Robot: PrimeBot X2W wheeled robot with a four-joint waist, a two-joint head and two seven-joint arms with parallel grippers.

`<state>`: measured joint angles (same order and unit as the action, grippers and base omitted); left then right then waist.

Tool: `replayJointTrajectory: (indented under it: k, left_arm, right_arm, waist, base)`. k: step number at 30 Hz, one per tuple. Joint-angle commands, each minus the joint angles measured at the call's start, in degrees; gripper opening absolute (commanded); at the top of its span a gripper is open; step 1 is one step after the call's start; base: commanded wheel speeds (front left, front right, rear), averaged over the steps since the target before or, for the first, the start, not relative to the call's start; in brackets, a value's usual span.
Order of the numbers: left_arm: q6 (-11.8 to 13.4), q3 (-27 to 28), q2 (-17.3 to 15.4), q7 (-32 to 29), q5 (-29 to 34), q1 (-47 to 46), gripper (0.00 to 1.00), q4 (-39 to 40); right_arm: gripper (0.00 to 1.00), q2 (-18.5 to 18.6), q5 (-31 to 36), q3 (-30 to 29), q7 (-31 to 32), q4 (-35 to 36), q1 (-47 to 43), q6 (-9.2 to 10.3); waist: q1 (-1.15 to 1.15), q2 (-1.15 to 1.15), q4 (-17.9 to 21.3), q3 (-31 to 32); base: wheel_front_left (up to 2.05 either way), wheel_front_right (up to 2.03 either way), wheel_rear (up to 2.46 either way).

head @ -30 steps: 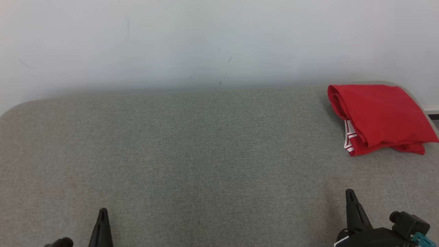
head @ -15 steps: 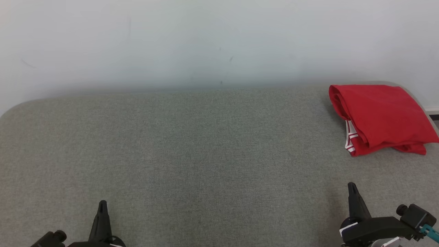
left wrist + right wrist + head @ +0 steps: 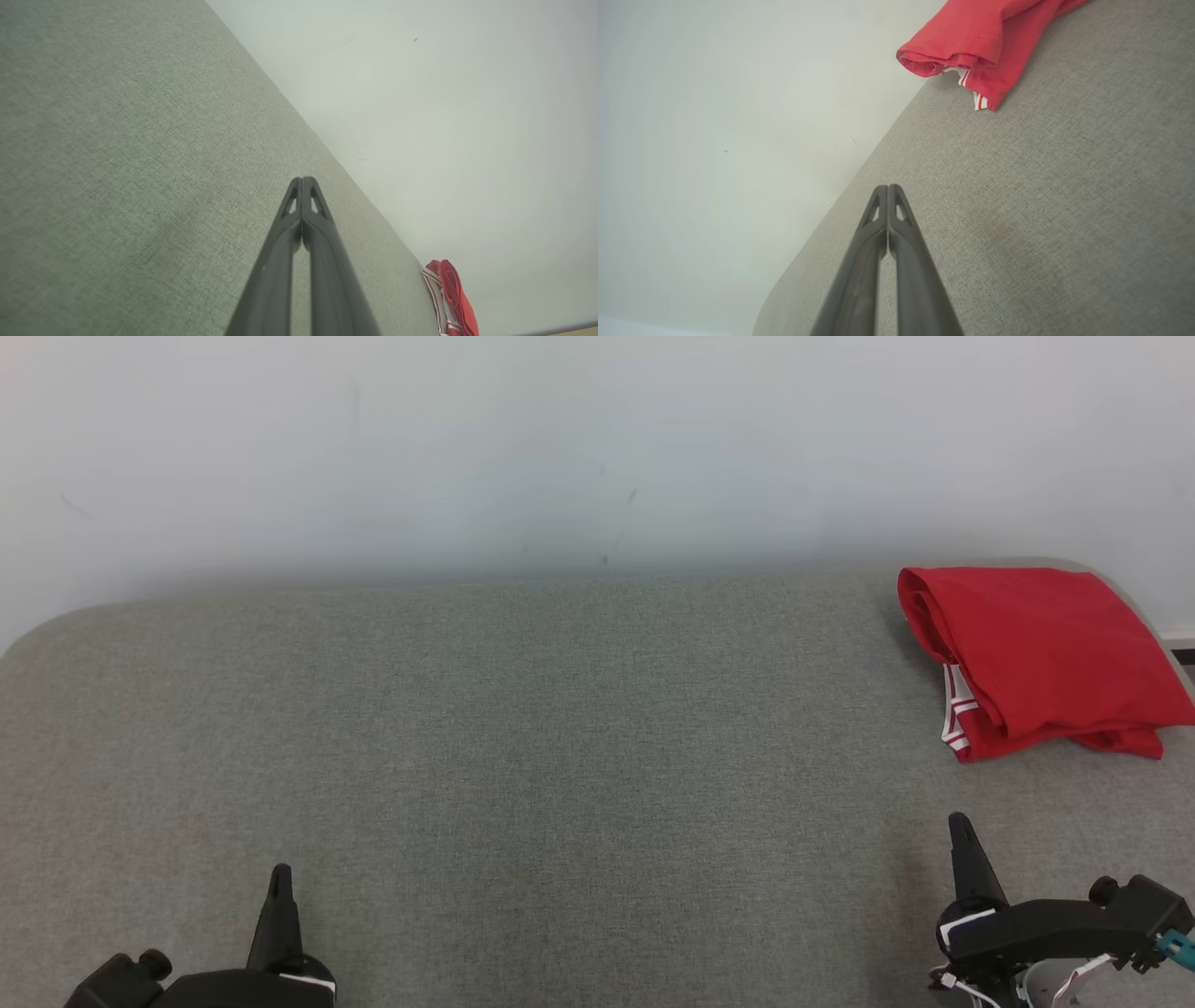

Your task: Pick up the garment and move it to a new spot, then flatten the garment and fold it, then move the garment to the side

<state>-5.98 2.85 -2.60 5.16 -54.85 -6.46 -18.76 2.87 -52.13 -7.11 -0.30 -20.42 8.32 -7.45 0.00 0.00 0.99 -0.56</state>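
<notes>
Red garment (image 3: 1036, 649) sits at far-right corner of grey fabric surface (image 3: 560, 756).

Big grey pad (image 3: 560, 756), woven cloth all over, rough to look at, round at the far left corner. Right behind, touching the far edge, plain white wall (image 3: 597, 439). On wall, near the middle, a few tiny dark marks (image 3: 632, 497). Far left, one thin faint scratch (image 3: 73, 507). Low at the right, short dark strip (image 3: 1182, 655) under wall.
</notes>
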Motion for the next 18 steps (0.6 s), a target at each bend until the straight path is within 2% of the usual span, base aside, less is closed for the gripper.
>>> replayJointTrajectory:
  k: [1, 18]
  left_arm:
    - [-0.13, 0.26, -0.24, -0.33, -2.12, -1.84, 0.00, 0.17]
    - [-0.62, 0.47, -0.28, -2.37, -12.17, -4.38, 0.00, -1.54]
  right_arm:
    - [0.00, 0.05, -2.09, -0.36, 0.54, 0.15, 1.46, -0.03]
    - [0.00, 0.07, -12.21, -1.55, 3.65, -1.68, 4.27, -0.04]
  waist:
    - [0.00, 0.00, -0.02, -0.01]
    - [0.00, 0.00, -0.25, -0.04]
  base:
    - [0.00, 0.00, 0.00]
    - [0.00, 0.00, 0.00]
